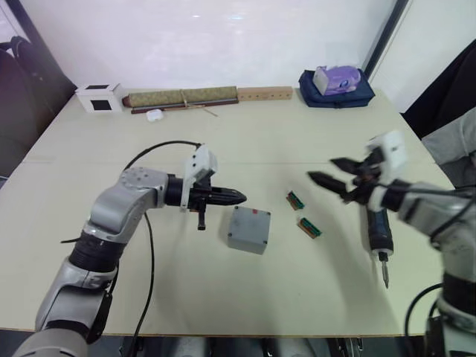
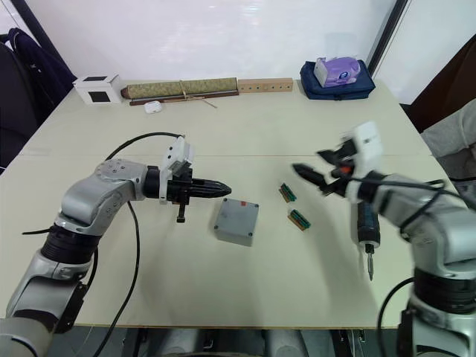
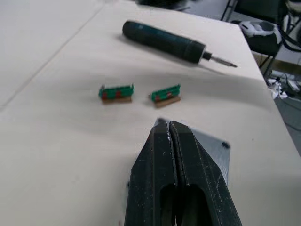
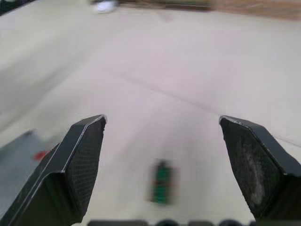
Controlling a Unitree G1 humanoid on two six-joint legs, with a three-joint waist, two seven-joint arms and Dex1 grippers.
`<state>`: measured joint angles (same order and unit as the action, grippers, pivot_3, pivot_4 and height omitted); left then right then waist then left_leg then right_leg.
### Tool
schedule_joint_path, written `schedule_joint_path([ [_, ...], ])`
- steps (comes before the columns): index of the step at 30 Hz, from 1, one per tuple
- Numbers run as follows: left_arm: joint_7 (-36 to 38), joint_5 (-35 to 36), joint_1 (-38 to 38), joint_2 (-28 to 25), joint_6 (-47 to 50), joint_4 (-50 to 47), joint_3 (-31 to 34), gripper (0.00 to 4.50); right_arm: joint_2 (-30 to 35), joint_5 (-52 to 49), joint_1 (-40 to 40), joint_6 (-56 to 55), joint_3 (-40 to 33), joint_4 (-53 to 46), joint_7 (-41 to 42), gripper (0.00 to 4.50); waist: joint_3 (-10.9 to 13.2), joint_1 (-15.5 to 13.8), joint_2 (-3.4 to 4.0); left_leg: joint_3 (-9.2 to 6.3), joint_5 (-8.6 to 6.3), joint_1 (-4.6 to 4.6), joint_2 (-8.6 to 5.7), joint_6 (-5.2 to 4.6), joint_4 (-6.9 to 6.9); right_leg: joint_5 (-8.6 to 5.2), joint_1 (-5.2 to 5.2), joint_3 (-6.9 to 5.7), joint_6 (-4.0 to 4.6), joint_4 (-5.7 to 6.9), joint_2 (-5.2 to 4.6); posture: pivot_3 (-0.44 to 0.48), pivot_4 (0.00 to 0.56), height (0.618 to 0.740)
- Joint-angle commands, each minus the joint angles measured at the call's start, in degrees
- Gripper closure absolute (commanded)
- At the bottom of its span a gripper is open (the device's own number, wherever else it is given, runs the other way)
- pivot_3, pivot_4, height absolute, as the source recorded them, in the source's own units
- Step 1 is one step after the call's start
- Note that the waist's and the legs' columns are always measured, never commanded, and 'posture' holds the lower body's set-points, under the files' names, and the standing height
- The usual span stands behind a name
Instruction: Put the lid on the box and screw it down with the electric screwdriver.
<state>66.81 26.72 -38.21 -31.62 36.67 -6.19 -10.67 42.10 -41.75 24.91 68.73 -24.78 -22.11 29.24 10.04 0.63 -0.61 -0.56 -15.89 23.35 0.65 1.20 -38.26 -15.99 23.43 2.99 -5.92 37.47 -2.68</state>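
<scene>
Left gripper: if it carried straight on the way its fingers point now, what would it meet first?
Probably the box: the left gripper, shut, points across the table with the box just ahead and below. If it passes above, the two green circuit boards come next. Height is unclear.

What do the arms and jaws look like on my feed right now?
Both arms have silver-grey metal shells with black joint sections. Each wrist carries a white block. The left gripper and right gripper have black, tapered, pointed jaws, with textured inner faces on the right. A black cable loops over the left forearm.

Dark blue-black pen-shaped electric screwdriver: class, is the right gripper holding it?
No: the dark blue-black pen-shaped electric screwdriver lies on the table while the right gripper hangs open above the tabletop, holding nothing.
</scene>
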Motion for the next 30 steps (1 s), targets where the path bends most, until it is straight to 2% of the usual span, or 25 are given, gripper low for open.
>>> schedule_joint_path([
  [1, 2.0, 0.0, -2.8, 1.8, -3.6, -2.5, -1.9, 4.50, 7.1, -3.6, 4.7, 8.6, -9.1, 5.4, -0.1, 0.28, 0.0, 0.0, 0.06, 0.04, 0.00, 0.01, -0.02, 0.00, 0.00, 0.00, 0.02, 0.04, -0.01, 0.02, -0.04, 0.000, 0.150, 0.740],
  [3, 2.6, -0.6, -3.8, 3.1, -5.1, -2.6, -3.3, 4.50, 12.4, -3.1, 4.4, 11.8, -8.5, 7.9, 1.1, 0.28, 0.0, -0.1, 0.06, 0.12, 0.00, 0.01, -0.02, 0.00, 0.01, 0.00, 0.01, 0.03, 0.00, 0.00, -0.06, 0.000, 0.150, 0.740],
  [6, 5.2, -2.1, -4.8, 5.2, -9.4, -1.9, -6.3, 4.50, 24.2, -2.9, 2.8, 22.7, -0.2, 16.5, 1.0, 0.28, 0.0, 0.1, 0.09, 0.20, 0.00, -0.02, -0.03, -0.01, 0.05, 0.00, -0.02, 0.03, 0.00, -0.05, 0.00, 0.000, 0.150, 0.740],
  [9, 5.7, -3.7, -4.6, 6.6, -12.0, -1.4, -8.3, 4.50, 28.9, -6.5, 2.9, 23.8, 6.7, 21.5, 3.5, 0.28, 0.0, 0.5, 0.09, 0.24, 0.00, -0.04, -0.01, -0.01, 0.04, 0.00, -0.02, 0.05, 0.01, -0.06, 0.01, 0.000, 0.150, 0.740],
  [16, 5.5, -5.9, -4.6, 7.3, -15.0, -0.3, -9.6, 4.50, 29.6, -3.5, 6.5, 23.8, 19.2, 27.5, 6.7, 0.28, 0.0, 0.4, 0.22, 0.28, -0.01, -0.08, 0.03, -0.01, 0.04, 0.01, 0.05, 0.22, 0.02, 0.00, 0.13, 0.000, 0.150, 0.740],
  [24, 2.1, -6.8, -3.4, 7.6, -13.9, -0.8, -8.6, 4.50, 26.5, 0.8, 10.9, 21.8, 25.2, 33.7, 9.7, 0.28, 0.0, 0.1, 0.21, 0.26, -0.01, -0.01, -0.01, -0.01, 0.00, 0.01, 0.06, 0.18, 0.00, -0.04, 0.04, 0.000, 0.150, 0.740],
  [30, -0.6, -7.2, -1.0, 7.0, -13.0, -2.4, -8.5, 4.50, 26.0, 6.9, 14.7, 17.8, 37.9, 34.0, 13.3, 0.28, 0.0, 0.4, 0.22, 0.23, -0.01, -0.02, 0.02, -0.01, 0.01, 0.01, 0.11, 0.18, 0.00, -0.01, 0.08, 0.000, 0.150, 0.740],
])
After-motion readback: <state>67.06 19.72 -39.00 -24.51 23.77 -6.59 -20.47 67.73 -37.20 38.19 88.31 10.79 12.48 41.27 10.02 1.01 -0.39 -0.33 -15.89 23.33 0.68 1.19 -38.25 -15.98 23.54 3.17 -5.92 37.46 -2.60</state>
